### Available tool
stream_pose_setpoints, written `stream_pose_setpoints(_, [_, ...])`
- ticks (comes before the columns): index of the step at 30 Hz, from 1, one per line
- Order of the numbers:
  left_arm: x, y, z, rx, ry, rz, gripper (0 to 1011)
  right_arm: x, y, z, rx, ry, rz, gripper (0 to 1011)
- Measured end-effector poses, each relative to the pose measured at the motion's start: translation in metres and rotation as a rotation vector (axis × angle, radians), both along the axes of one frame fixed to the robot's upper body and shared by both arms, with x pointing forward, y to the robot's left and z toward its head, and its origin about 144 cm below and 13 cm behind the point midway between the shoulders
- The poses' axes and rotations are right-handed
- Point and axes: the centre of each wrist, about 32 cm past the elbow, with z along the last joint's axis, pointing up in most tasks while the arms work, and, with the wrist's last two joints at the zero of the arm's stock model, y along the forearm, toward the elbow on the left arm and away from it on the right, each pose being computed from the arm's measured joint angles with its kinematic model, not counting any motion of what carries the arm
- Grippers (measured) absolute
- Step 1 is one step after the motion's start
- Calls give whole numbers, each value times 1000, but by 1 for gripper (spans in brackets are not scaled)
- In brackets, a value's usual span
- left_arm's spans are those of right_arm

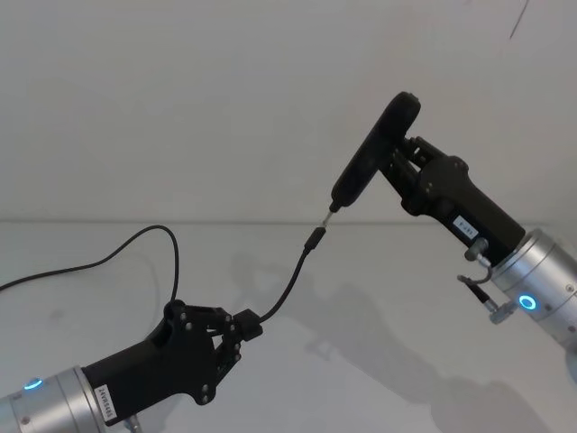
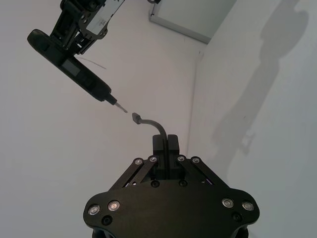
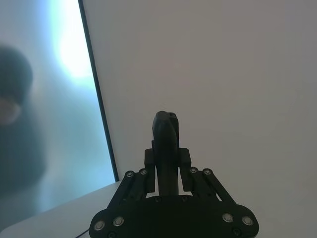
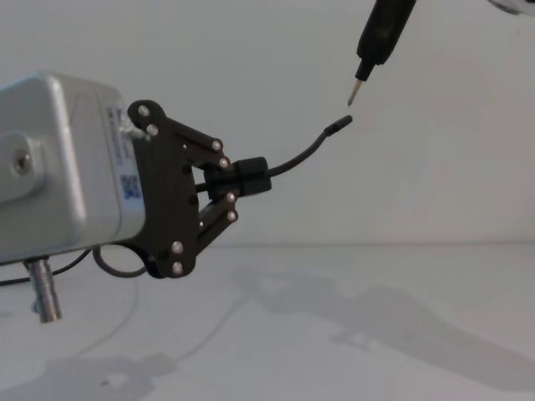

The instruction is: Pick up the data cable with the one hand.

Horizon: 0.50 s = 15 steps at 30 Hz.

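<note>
Two grippers up off the white table [image 1: 108,234]: right gripper [image 1: 389,153] clenched on black pen tool [image 1: 370,161], top cut off in chest view; left gripper [image 1: 245,327] pinching data cable [image 1: 288,280], plug [image 1: 314,240] raised just below pen tip, slack trailing off left edge.

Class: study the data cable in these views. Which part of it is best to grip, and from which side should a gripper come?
Grip the data cable on its thin cord a little behind the plug, fingers closing across it from the sides. The left gripper holds it so: the free end arcs up, leaving the plug clear beside the tip of the pen-like tool in the right gripper.
</note>
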Motion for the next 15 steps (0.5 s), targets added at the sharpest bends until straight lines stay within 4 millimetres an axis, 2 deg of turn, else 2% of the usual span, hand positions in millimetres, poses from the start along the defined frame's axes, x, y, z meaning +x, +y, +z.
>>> stream_pose_setpoints(15, [0,0,0,0,0,0,48,8,-1,3,2,-1,27,284])
